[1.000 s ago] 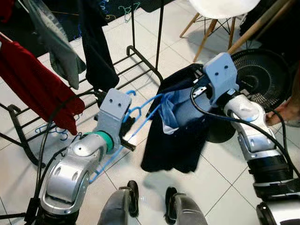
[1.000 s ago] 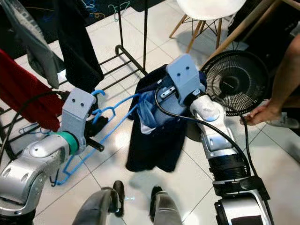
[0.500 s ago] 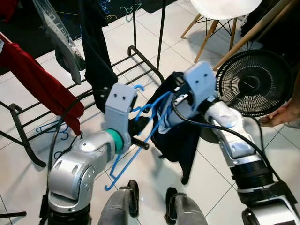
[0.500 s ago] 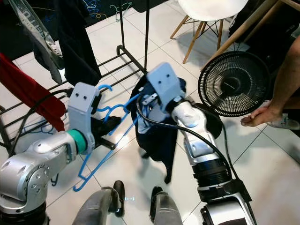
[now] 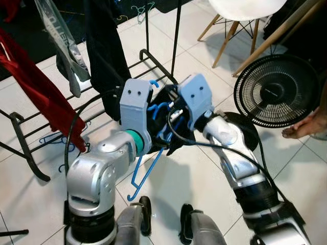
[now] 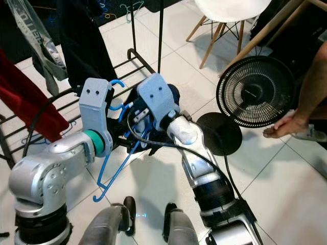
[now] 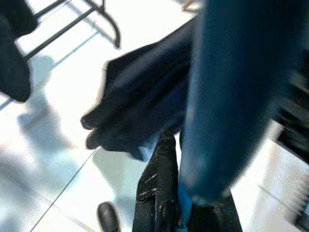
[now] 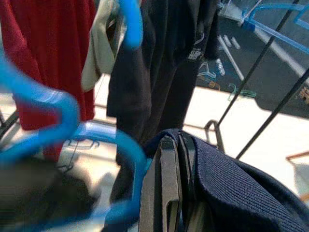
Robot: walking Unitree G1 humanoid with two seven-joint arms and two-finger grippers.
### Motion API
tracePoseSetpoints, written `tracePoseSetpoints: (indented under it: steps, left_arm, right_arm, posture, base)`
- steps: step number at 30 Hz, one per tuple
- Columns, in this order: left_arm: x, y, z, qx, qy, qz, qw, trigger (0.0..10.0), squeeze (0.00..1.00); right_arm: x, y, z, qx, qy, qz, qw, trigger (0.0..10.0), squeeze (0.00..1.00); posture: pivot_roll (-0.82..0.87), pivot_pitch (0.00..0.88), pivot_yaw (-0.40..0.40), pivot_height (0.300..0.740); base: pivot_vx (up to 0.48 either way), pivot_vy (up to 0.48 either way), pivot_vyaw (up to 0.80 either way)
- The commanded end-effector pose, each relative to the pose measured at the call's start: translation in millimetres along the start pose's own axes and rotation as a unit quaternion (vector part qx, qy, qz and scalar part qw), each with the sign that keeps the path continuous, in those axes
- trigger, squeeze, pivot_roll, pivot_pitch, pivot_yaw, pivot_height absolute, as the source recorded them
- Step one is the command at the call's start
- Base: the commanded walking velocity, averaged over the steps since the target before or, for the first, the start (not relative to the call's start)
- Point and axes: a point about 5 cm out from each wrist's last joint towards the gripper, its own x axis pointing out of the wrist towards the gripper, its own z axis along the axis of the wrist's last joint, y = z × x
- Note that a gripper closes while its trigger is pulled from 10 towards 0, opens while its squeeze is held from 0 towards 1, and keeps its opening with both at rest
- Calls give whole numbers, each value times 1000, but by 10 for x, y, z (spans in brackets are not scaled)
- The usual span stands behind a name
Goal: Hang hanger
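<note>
1. Both arms are raised in front of the robot's chest, wrists close together over the white tiled floor (image 5: 214, 178).
2. Left gripper (image 7: 169, 212): jaws pressed together on the blue hanger (image 5: 145, 171). In the eye views the hanger hangs down from the gripper, its lower corner near the robot's feet, its hook (image 5: 153, 82) poking up beside the left wrist housing.
3. Right gripper (image 8: 169, 193): jaws nearly closed, pinching the navy garment (image 8: 231, 183) (a ribbed knit texture shows here). Blue hanger loops cross just in front of the fingers, blurred.
4. In the eye views the garment is a dark bunch (image 6: 134, 115) between the two wrists, largely masked by the housings; the left wrist view shows it spread dark against the pale floor, with a blurred blue mass close to the lens.
5. Clothes rack (image 5: 173, 38) stands behind the arms: black uprights and a low base bar. On it hang a red garment (image 5: 36, 87), a grey one (image 5: 64, 46) and a black one (image 5: 107, 51).
6. The right wrist view adds spare hangers lying on the floor behind the rack (image 8: 215, 79).
7. To the robot's right: a black fan (image 5: 278, 89) and a white chair (image 5: 240, 10) with wooden legs.
8. A person's bare foot shows at the far right edge, near the fan.
</note>
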Motion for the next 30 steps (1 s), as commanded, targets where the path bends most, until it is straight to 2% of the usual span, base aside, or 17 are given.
tracePoseSetpoints:
  steps: [1,2,7,8,17,19,21,24,26,28,30]
  left_arm:
    - [2,104,-9,7,-1,42,999,10000,0]
    - [6,141,-32,18,4,56,998,10000,0]
    - [7,170,-57,29,10,66,997,10000,0]
    - [2,185,-87,42,15,78,996,10000,0]
    - [-22,255,-145,46,25,97,994,10000,0]
    - [52,226,-23,25,2,120,992,10000,0]
    - [52,226,-23,25,2,120,992,10000,0]
    - [96,138,151,16,-42,100,994,10000,0]
    - [96,138,151,16,-42,100,994,10000,0]
    - [83,94,231,28,-74,70,994,10000,0]
    - [77,87,239,32,-80,64,994,10000,0]
  right_arm:
    - [-86,-27,1,-6,6,-8,1000,10000,0]
    - [-133,-44,-12,-9,12,-17,1000,10000,0]
    - [-166,-60,-15,-13,15,-25,999,10000,0]
    - [-161,-61,-1,-25,14,-29,999,10000,0]
    - [-150,-104,0,-32,16,-38,999,10000,0]
    - [-100,166,13,-5,19,9,1000,10000,0]
    - [-100,166,13,-5,19,9,1000,10000,0]
    - [-28,500,72,43,8,58,997,10000,0]
    - [-28,500,72,43,8,58,997,10000,0]
    - [18,610,105,86,1,74,994,10000,0]
    - [32,620,108,94,1,75,993,10000,0]
  posture:
    - [-21,202,56,740]
    - [-21,202,56,740]
    - [-20,202,58,740]
    - [-20,202,58,740]
    - [-13,201,56,740]
    - [-8,191,57,740]
    - [-8,191,57,740]
    - [-8,191,57,740]
    - [-8,191,57,740]
    - [-1,183,55,740]
    - [-1,183,55,740]
  base:
    - [0,0,0]
    - [0,0,0]
    - [0,0,0]
    - [0,0,0]
    - [0,0,0]
    - [0,0,0]
    - [0,0,0]
    - [0,0,0]
    - [0,0,0]
    - [0,0,0]
    - [0,0,0]
